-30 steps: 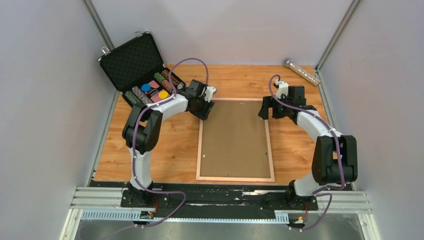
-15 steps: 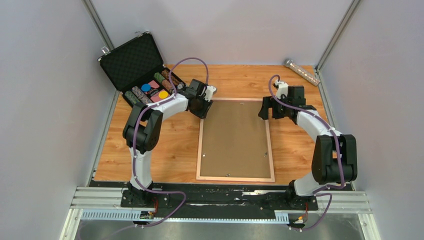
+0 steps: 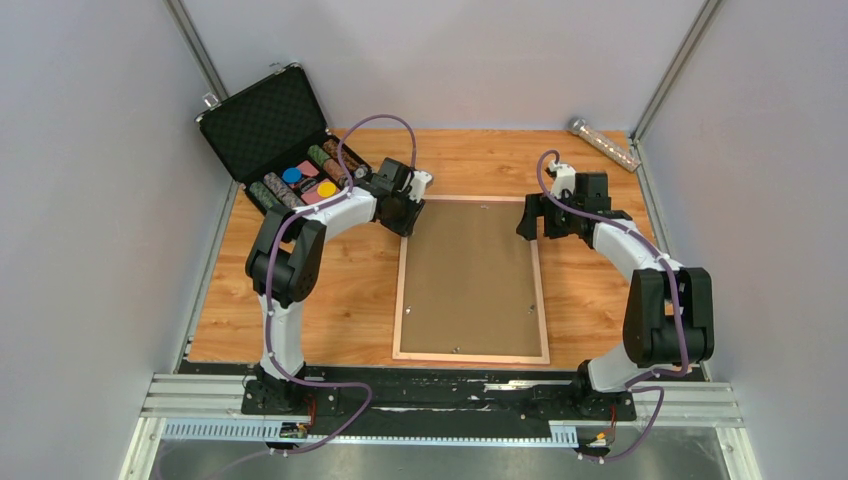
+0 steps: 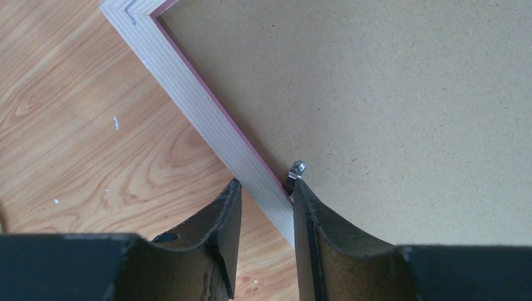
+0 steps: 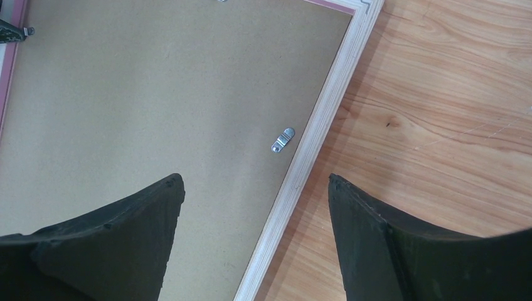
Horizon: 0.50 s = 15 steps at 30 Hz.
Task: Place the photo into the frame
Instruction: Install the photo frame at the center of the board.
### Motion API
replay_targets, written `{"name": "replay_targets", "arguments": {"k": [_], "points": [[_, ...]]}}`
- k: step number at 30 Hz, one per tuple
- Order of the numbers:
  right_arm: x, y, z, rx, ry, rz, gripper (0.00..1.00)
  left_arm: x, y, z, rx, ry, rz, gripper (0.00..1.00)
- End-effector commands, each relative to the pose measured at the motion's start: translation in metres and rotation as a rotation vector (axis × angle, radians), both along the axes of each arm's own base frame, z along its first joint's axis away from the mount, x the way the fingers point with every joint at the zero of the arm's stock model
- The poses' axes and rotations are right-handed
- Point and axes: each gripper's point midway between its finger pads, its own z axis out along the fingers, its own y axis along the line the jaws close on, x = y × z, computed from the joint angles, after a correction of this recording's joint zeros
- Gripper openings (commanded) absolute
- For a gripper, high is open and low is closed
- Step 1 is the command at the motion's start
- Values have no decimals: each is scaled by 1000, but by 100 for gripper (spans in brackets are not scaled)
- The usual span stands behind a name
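The frame lies face down in the middle of the table, its light wood back up, with the brown backing board inside it. The photo is hidden. My left gripper is at the left rail near the far corner. In the left wrist view it is narrowly open astride the rail, and its right finger touches a small metal tab. My right gripper hovers wide open and empty over the right rail, and another tab lies ahead of it.
An open black foam-lined case with poker chips stands at the back left, just behind my left arm. A metallic tube lies at the back right corner. Grey walls close in both sides.
My left gripper has closed partway at the frame's left rail. The right arm and the frame have not moved.
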Motion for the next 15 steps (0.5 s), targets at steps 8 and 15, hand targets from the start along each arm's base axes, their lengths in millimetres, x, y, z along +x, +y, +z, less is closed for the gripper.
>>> {"name": "replay_targets", "arguments": {"k": [8, 15], "points": [[6, 1, 2, 6, -15, 21, 82, 6, -17, 12, -50, -27, -55, 24], [6, 2, 1, 5, -12, 24, 81, 8, -18, 20, -52, -43, -69, 20]]}}
